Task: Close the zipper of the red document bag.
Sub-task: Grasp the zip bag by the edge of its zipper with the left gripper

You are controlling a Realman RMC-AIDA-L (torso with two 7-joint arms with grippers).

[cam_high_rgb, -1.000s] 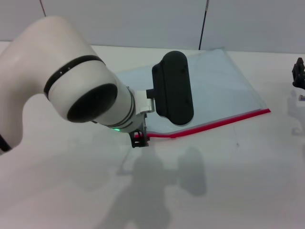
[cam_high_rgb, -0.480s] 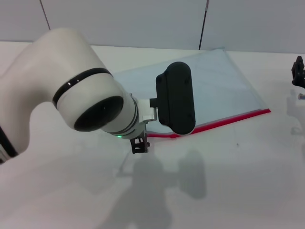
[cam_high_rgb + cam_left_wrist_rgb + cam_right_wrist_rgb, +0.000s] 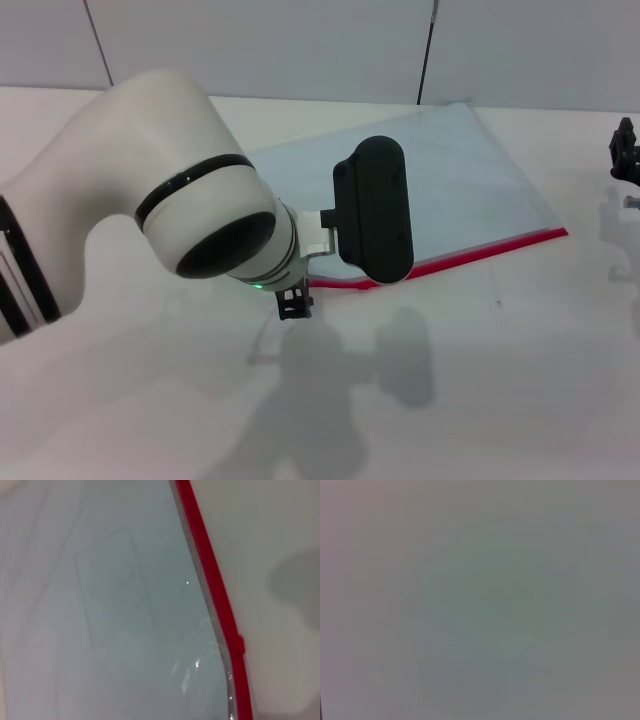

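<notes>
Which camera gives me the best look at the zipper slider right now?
Left wrist view: the zipper runs down the frame, a small slider-like bump visible. The head view shows only the strip, partly behind the left arm. The right wrist view shows none.

The left arm comes in from about nine o'clock in the head view and fills much of that side, its big white elbow joint ringed with a black band and turned toward the camera. Past it the forearm narrows to a white wrist carrying a black oblong housing that stands upright toward two o'clock. The left gripper (image 3: pixel 294 303) hangs low beneath the wrist, pointing down at the counter; only a small dark tip shows, so the jaws' state cannot be read. The right gripper (image 3: pixel 624 153) sits parked at the three o'clock edge, mostly cut off and apparently idle.
</notes>
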